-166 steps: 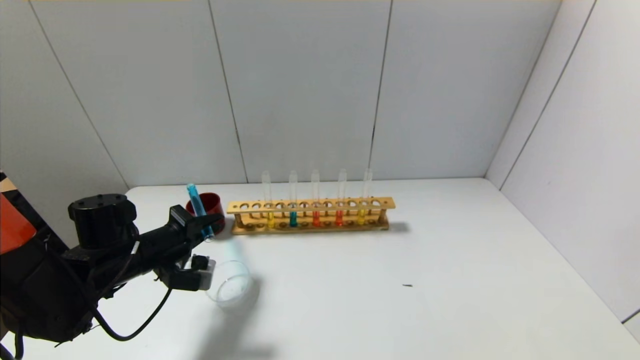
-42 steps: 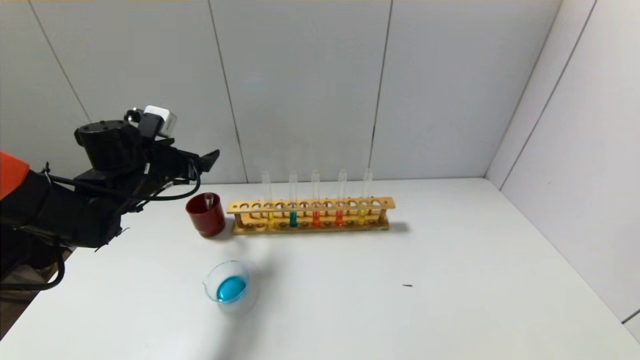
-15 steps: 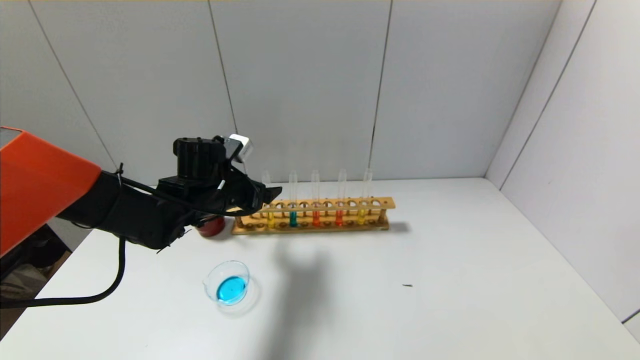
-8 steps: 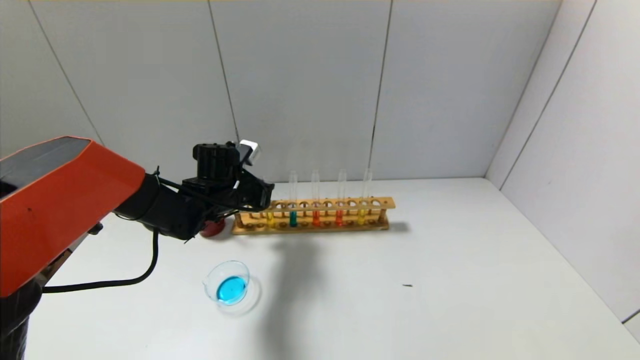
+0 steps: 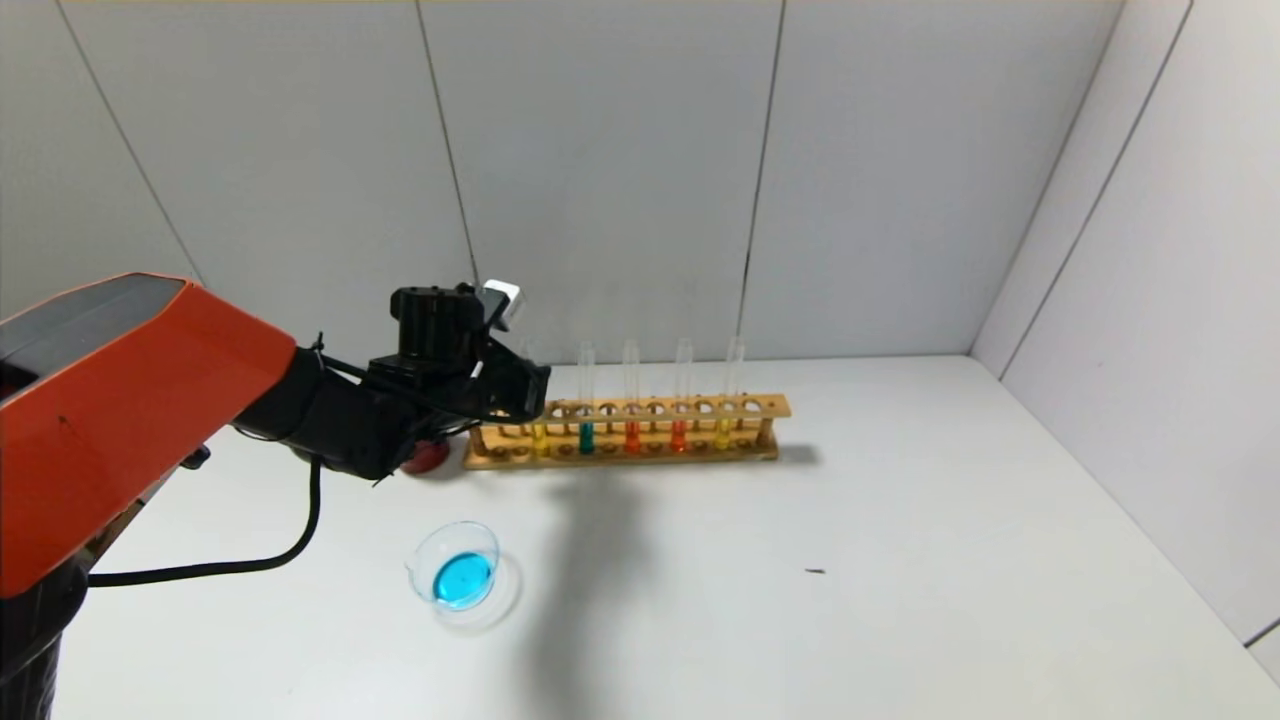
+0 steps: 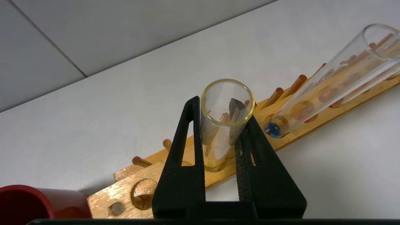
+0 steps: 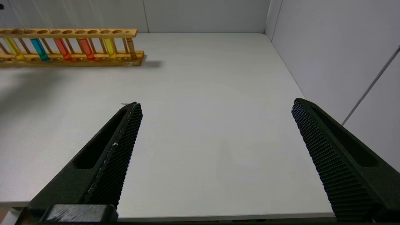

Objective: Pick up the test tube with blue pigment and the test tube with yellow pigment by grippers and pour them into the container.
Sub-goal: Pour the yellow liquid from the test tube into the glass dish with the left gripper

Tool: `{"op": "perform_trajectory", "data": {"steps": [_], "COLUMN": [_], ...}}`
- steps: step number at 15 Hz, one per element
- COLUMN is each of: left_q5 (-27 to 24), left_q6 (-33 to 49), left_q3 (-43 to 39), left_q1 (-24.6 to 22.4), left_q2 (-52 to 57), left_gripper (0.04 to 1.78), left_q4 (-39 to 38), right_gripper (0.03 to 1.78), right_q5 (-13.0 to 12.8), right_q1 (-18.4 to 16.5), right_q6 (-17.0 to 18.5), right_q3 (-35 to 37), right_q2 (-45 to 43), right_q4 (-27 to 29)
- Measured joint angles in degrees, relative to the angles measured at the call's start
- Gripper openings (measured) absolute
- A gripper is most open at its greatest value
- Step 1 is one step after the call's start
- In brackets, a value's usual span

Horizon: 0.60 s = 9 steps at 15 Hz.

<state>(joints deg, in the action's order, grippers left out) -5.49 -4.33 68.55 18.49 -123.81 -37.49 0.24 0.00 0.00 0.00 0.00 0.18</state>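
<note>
My left gripper [image 5: 535,385] is at the left end of the wooden rack [image 5: 770,407]. Its two black fingers are shut on the test tube with yellow pigment [image 5: 540,435], which still stands upright in its rack hole. In the left wrist view the fingers [image 6: 187,150] press both sides of this tube [image 6: 218,137] just below its rim. The container [image 5: 455,575], a low glass dish, holds blue liquid and sits on the table in front of the left arm. The test tube with blue pigment is hidden. My right gripper [image 7: 217,104] is open and empty, high over the table's near right.
The rack also holds a teal tube [image 5: 586,435], two orange-red tubes and a second yellow tube [image 5: 722,432]. The teal tube [image 6: 328,84] stands right beside my left gripper. A dark red cup [image 5: 425,455] sits left of the rack, mostly behind my left arm.
My left arm has swung from above the red cup to the rack's left end and settled round the leftmost yellow tube. In the last half second it hardly moved.
</note>
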Motion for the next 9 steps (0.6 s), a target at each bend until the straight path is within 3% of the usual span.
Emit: {"op": "perform_trajectory", "data": {"steps": [5,9], "left_q5": [-0.1,-0.4], "left_q6": [-0.5,-0.5], "left_q3": [-1.1,-1.3], "left_q1": [0.5,1.1], "left_q2": [6.0,14.3], "left_gripper": [0.32,0.32], "left_q4": [-3.6,-0.1], "right_gripper": [1.75,1.75], "right_q5": [0.0,0.0], "right_q1": [0.0,0.0], "right_q6": [0.0,0.0], "right_q3": [0.0,0.0], "right_q2": [0.0,0.0], "right_q4": [0.0,0.0]}}
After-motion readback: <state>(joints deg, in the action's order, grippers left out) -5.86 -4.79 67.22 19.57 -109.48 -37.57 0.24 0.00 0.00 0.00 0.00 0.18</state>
